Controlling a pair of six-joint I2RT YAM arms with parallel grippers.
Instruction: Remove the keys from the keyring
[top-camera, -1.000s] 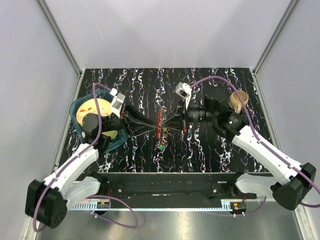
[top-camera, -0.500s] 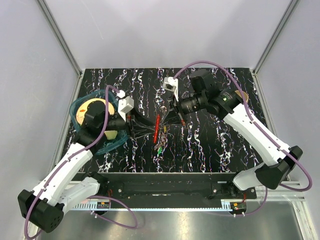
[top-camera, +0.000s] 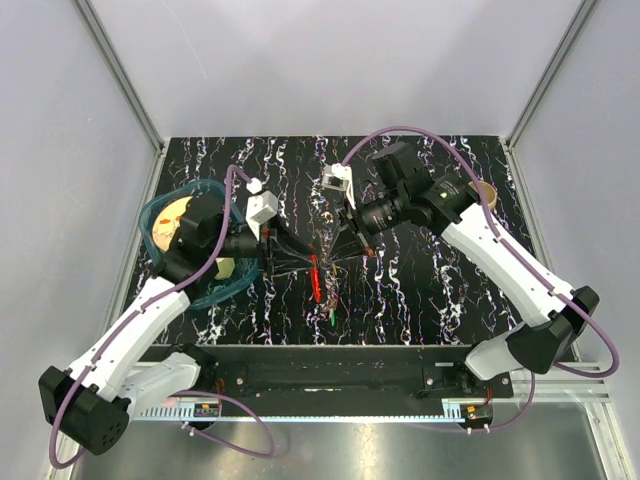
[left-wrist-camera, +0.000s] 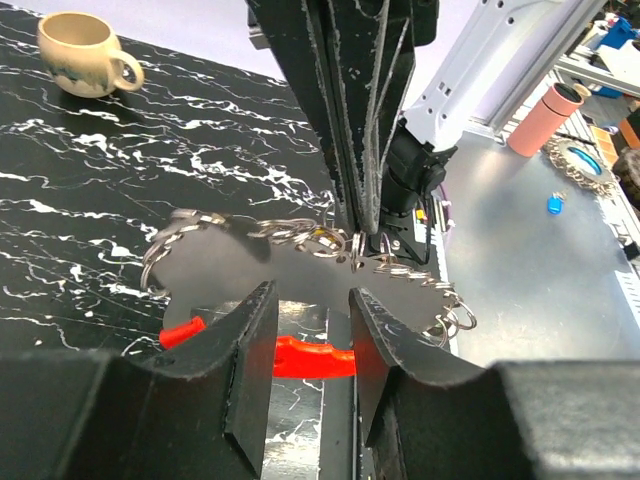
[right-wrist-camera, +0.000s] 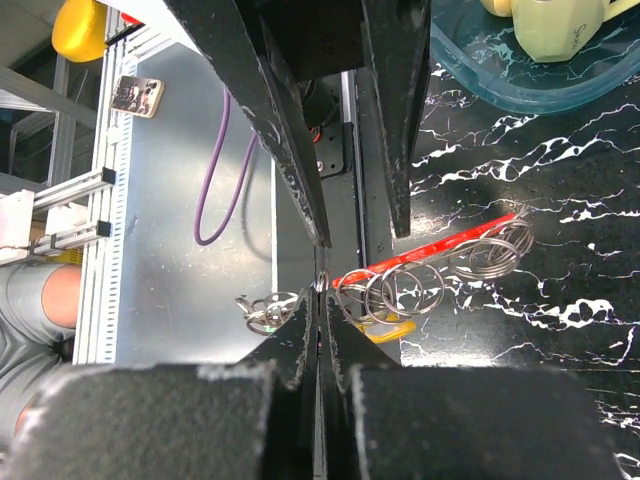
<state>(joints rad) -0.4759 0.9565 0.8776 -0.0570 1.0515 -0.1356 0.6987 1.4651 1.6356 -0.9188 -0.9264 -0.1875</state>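
Observation:
The keyring is a grey metal piece (left-wrist-camera: 230, 262) hung with several split rings (right-wrist-camera: 470, 262) and a bright red piece (top-camera: 316, 276). It hangs between my grippers above mid-table. My left gripper (top-camera: 300, 258) stands part open at the grey piece's narrow waist, jaws a finger's width apart in the left wrist view (left-wrist-camera: 312, 300). The red piece (left-wrist-camera: 300, 358) lies just below them. My right gripper (top-camera: 338, 246) is pinched shut on one small ring at the keyring's edge in the right wrist view (right-wrist-camera: 320, 295). A brass-gold key (right-wrist-camera: 388, 329) hangs under the rings. A green key (top-camera: 331, 318) shows lower down. No silver key shows.
A teal bowl (top-camera: 150, 215) holding yellow cups stands at the left, behind my left wrist. A beige mug (top-camera: 478, 195) stands at the back right. The metal rail along the table's near edge (top-camera: 330, 375) lies below the grippers.
Both grippers shifted slightly toward the near edge with the keyring. The red piece now sits lower and more tilted. The green key has moved nearer the front.

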